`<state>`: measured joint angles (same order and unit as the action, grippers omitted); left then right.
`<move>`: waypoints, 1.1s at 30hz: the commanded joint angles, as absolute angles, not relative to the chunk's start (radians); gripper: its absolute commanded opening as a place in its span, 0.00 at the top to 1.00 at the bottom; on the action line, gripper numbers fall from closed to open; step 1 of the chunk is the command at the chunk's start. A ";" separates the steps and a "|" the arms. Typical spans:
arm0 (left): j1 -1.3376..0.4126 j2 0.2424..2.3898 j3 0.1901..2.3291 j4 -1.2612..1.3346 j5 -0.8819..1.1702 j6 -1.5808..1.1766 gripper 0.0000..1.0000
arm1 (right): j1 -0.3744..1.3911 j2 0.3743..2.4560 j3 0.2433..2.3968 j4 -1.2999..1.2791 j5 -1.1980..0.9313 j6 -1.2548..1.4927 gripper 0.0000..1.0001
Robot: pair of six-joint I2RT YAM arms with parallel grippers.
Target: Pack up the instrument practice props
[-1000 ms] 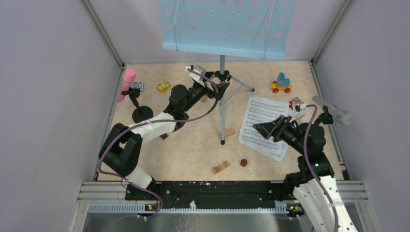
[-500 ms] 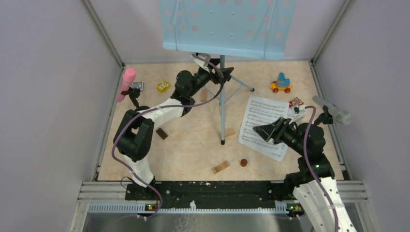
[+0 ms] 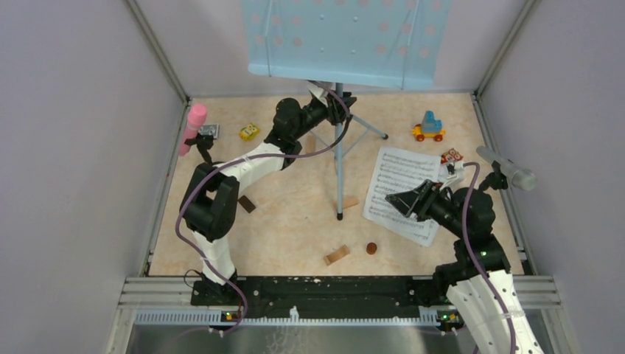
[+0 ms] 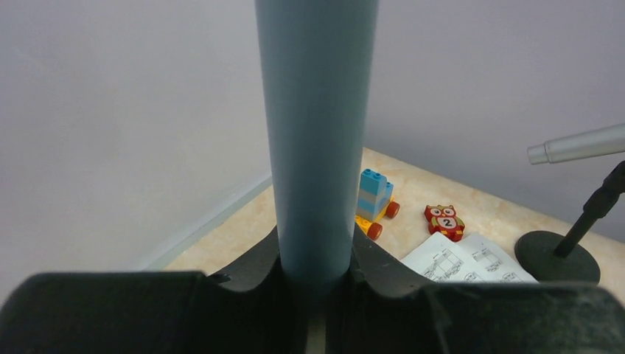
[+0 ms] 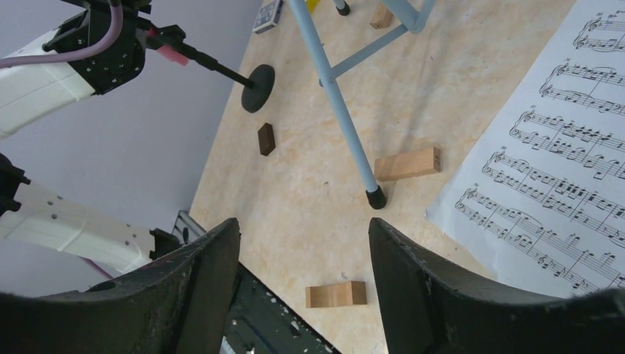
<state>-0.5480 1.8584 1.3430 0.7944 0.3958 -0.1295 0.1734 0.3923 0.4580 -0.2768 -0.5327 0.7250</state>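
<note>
Two pincers are seen above the marbled surface (image 3: 295, 214). At ten o'clock, against the left wall, the pink microphone (image 3: 194, 122) is carried tilted on the left mic holder (image 5: 258, 77), whose round base is hidden behind the left arm in the top view. Just beside it, a yellow toy is found.

At twelve o'clock the music rack (image 3: 346, 37) is stood upright on its tripod legs. Its pole (image 4: 317, 133) is clamped by the left pincer (image 3: 341, 103) just below the perforated plate, and in the left wrist view both fingers (image 4: 243, 287) are pressed against the pole's sides. A wooden block (image 3: 350, 202) is laid beside the foot of the near leg, and a second block (image 3: 337, 255) is laid at six o'clock.

At one o'clock a blue and orange toy truck (image 3: 429, 127) is parked. At three o'clock the sheet music (image 3: 402, 173) is spread flat, with an owl toy (image 3: 451, 156) at its far corner. The right pincer (image 3: 404, 200) is held over the page's left edge, its jaws apart and nothing gripped between them. At the right wall the silver microphone (image 3: 508, 168) is carried on the right mic holder (image 4: 556, 254).
</note>
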 commanded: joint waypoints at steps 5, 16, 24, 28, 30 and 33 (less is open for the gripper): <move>-0.542 1.811 1.371 0.628 0.498 -0.084 1.00 | 0.169 0.416 0.452 -0.158 -0.558 0.770 0.40; -0.541 1.592 1.171 0.468 0.632 0.021 1.00 | 0.472 0.736 0.503 0.168 -0.343 0.800 0.45; -0.537 1.458 1.031 0.384 0.616 0.104 1.00 | 0.671 0.948 0.507 0.401 -0.170 0.869 0.51; -0.533 1.420 0.983 0.378 0.598 0.111 1.00 | 0.672 0.979 0.498 0.472 -0.103 0.911 0.53; -0.527 1.403 0.957 0.395 0.600 0.113 1.00 | 0.671 0.994 0.522 0.471 -0.074 0.909 0.53; -0.525 1.393 0.927 0.423 0.593 0.114 1.00 | 0.671 1.027 0.591 0.439 -0.041 0.884 0.53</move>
